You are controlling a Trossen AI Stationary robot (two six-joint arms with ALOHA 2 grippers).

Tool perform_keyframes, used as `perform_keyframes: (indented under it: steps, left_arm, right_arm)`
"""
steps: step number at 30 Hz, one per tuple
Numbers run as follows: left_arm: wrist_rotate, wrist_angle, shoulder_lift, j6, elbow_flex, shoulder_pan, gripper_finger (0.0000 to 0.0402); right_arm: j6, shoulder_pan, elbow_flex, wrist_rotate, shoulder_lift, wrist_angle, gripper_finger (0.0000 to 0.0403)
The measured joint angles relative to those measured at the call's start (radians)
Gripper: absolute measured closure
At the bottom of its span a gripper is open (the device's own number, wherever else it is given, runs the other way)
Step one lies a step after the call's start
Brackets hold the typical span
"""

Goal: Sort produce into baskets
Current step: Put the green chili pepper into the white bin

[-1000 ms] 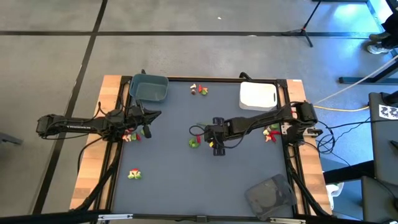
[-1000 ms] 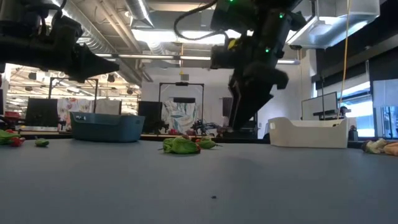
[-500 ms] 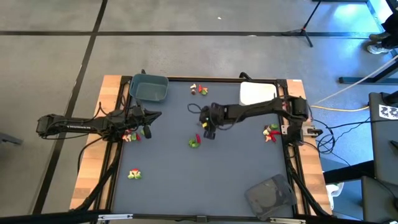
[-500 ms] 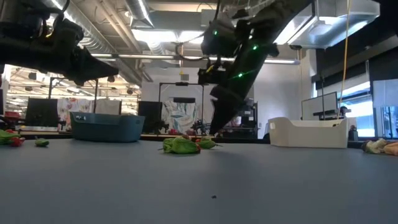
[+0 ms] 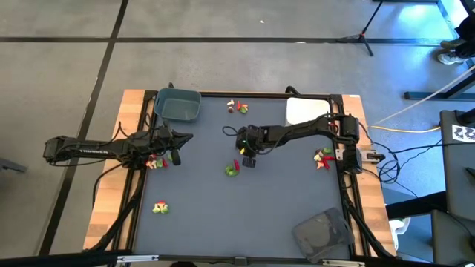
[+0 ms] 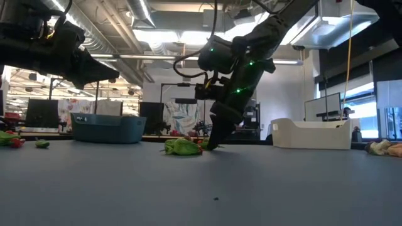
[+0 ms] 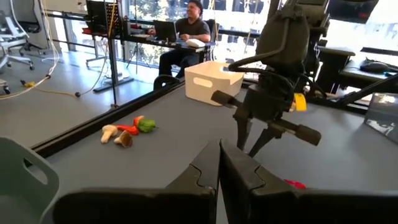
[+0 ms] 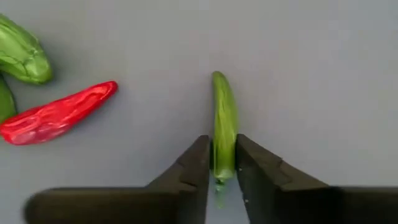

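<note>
On the grey desk, the right claw stood tip-down near the centre, clamped on a slim green pepper, likely to lift it. A red pepper lay at its nine o'clock. The left claw hovered together.

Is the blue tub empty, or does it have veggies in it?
Empty. From above, the blue tub shows only its bare bottom; the toy veggies all lie out on the table.
</note>
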Motion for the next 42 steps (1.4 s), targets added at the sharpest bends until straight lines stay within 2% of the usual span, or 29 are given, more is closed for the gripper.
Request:
perform_keyframes:
  steps: [4, 10, 15, 18, 24, 27, 31, 38, 42]
  left_arm:
    - [0.0, 0.003, -0.001, -0.005, 0.0, 0.0, 0.0396]
    - [-0.005, 0.004, -0.001, 0.023, 0.0, 0.003, 0.0396]
    - [-0.021, 0.002, -0.001, 0.023, 0.0, 0.003, 0.0395]
    - [-0.033, 0.0, -0.001, -0.001, 0.0, 0.003, 0.0378]
    - [-0.034, -0.002, -0.001, -0.023, 0.0, 0.003, 0.0313]
    - [-0.034, 0.002, -0.001, -0.018, 0.0, 0.003, 0.0285]
    - [-0.034, 0.0, -0.001, -0.038, 0.0, 0.003, 0.0267]
    - [-0.034, 0.004, -0.001, -0.031, 0.0, 0.002, 0.0263]
    - [-0.034, 0.004, -0.001, -0.035, 0.0, 0.002, 0.0263]
  right_arm:
    - [-0.008, 0.0, -0.001, 0.002, -0.01, -0.008, 0.0389]
    - [0.0, -0.001, -0.004, 0.01, -0.075, -0.074, 0.0377]
    - [0.016, -0.001, -0.004, 0.025, -0.16, -0.199, 0.039]
    - [0.029, -0.002, -0.003, 0.037, -0.234, -0.276, 0.0392]
    - [0.093, -0.021, -0.003, 0.099, -0.379, -0.474, 0.0384]
    - [0.115, -0.048, -0.003, 0.153, -0.444, -0.547, 0.0384]
    - [0.148, -0.095, -0.003, 0.197, -0.509, -0.596, 0.0384]
    - [0.148, -0.209, -0.007, 0.207, -0.58, -0.66, 0.0384]
    - [0.147, -0.303, -0.076, 0.206, -0.612, -0.654, 0.0384]
